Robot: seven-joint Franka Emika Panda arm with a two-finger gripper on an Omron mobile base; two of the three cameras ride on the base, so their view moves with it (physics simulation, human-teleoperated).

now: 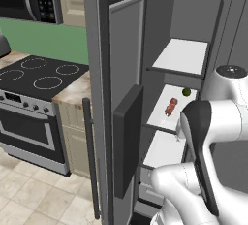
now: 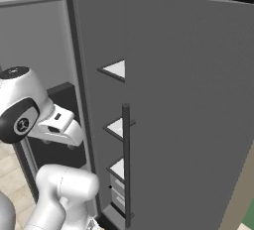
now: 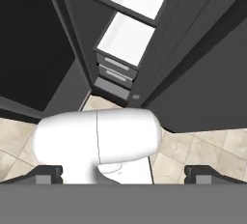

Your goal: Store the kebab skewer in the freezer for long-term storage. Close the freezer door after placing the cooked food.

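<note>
From the left base camera, far to the left of the arm stood a steel-fronted stove with a black glass cooktop [image 1: 41, 76], a marbled beige countertop strip [image 1: 72, 92] beside it, and a green wall [image 1: 46, 40] behind. Next came the tall grey freezer door with its black rectangular dispenser panel [image 1: 127, 136] and long dark vertical handle [image 1: 90, 156], standing swung open. Right of it the freezer, a tall narrow compartment with white shelves [image 1: 181, 56], lay open. On its middle shelf, above and ahead of the robot's hand, rested the kebab skewer with reddish-brown meat chunks [image 1: 171, 106], free of any grip, and a small green round item [image 1: 186, 92] sat just behind it to the right. In the hand camera the two-finger gripper [image 3: 123, 174] pointed down at the beige tiled floor [image 3: 202, 153], its dark fingertips [image 3: 48, 174] spread wide apart at the two lower corners with nothing between them; beyond them were the freezer's grey bottom drawers [image 3: 115, 71] and lower white shelves. In the right base camera, the plain grey door without a panel [image 2: 193, 115] stood shut to the right of the arm.
</note>
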